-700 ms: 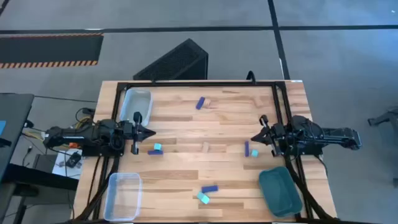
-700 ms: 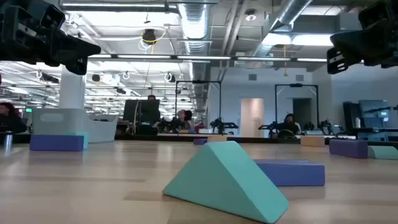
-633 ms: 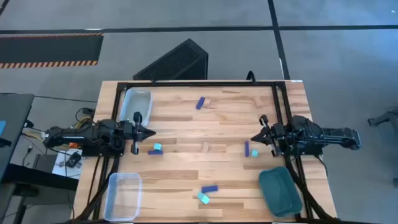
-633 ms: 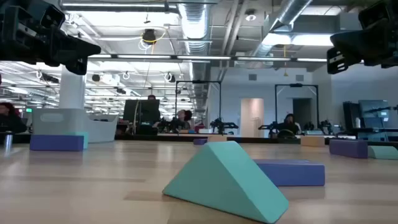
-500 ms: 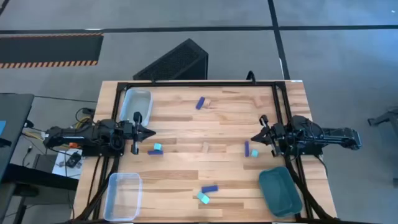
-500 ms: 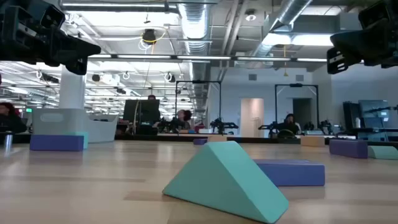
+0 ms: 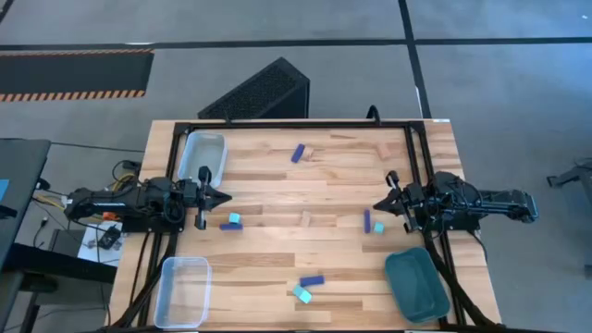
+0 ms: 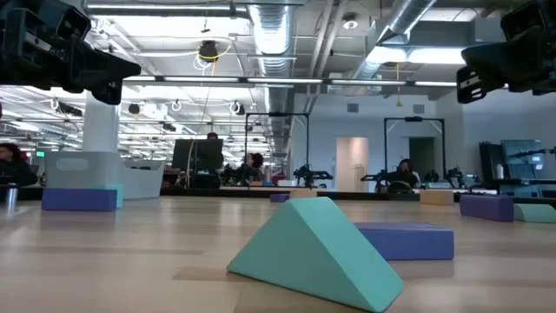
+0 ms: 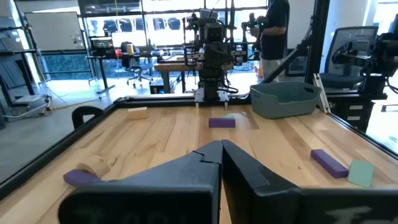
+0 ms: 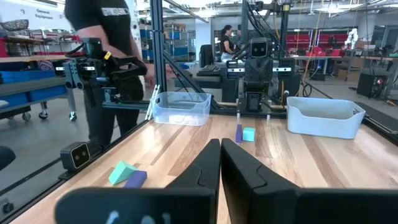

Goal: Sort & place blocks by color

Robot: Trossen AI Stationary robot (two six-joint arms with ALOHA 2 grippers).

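Observation:
Small blocks lie scattered on the wooden table. A purple bar (image 7: pixel 298 153) touches a tan piece (image 7: pixel 309 151) near the far edge. Another purple bar with a teal cube (image 7: pixel 232 221) lies just in front of my left gripper (image 7: pixel 225 196). A purple bar (image 7: pixel 367 220) and a teal cube (image 7: pixel 378 227) lie by my right gripper (image 7: pixel 377 205). A purple bar (image 7: pixel 313 280) and a teal wedge (image 8: pixel 313 252) sit near the near edge. Tan pieces rest at mid-table (image 7: pixel 305 219) and far right (image 7: pixel 382 149). Both grippers hover above the table, shut and holding nothing, facing each other.
One light-grey bin (image 7: pixel 203 157) stands at the far left, a clear bin (image 7: pixel 183 291) at the near left, and a dark teal tray (image 7: pixel 416 285) at the near right. A black frame (image 7: pixel 296 123) borders the table. A person (image 10: pixel 102 62) stands beyond the table's near edge.

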